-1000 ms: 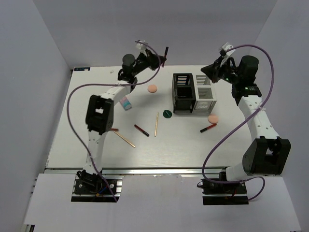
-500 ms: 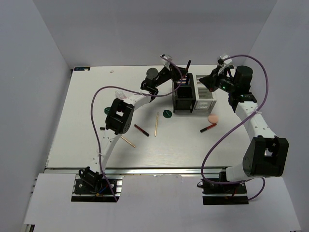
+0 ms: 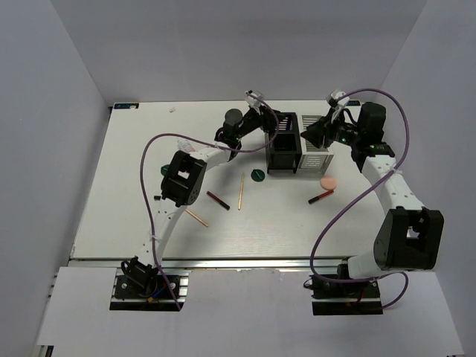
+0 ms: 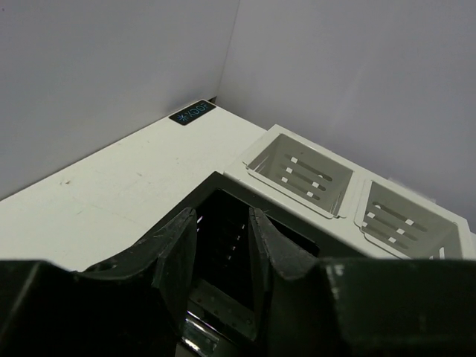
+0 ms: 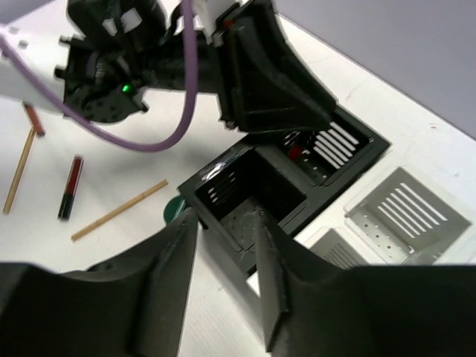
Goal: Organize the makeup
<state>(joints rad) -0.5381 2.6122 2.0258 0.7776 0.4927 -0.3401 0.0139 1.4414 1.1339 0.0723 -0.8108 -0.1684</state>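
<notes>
My left gripper (image 3: 278, 123) hangs open and empty over the back compartment of the black organizer (image 3: 283, 143); in the left wrist view its fingers (image 4: 182, 238) frame that dark slot. A red-tipped pencil (image 5: 295, 151) stands inside it. My right gripper (image 3: 314, 133) is open and empty, above the white organizer (image 3: 315, 150) and beside the black one (image 5: 253, 178). On the table lie a dark-green disc (image 3: 257, 175), a tan stick (image 3: 241, 192), a dark-red pencil (image 3: 218, 200), another tan stick (image 3: 196, 216), a peach puff (image 3: 327, 182) and a red pencil (image 3: 321, 196). The white tube is partly hidden.
A second green disc (image 3: 163, 170) peeks out left of the left arm's elbow (image 3: 182, 177). The two organizers stand side by side at the back middle. Purple cables loop over both arms. Grey walls close in the table on three sides.
The left gripper carried a dark pencil from the back left to the black organizer and let it go; the pencil now stands in the compartment. The right gripper shifted slightly left.
</notes>
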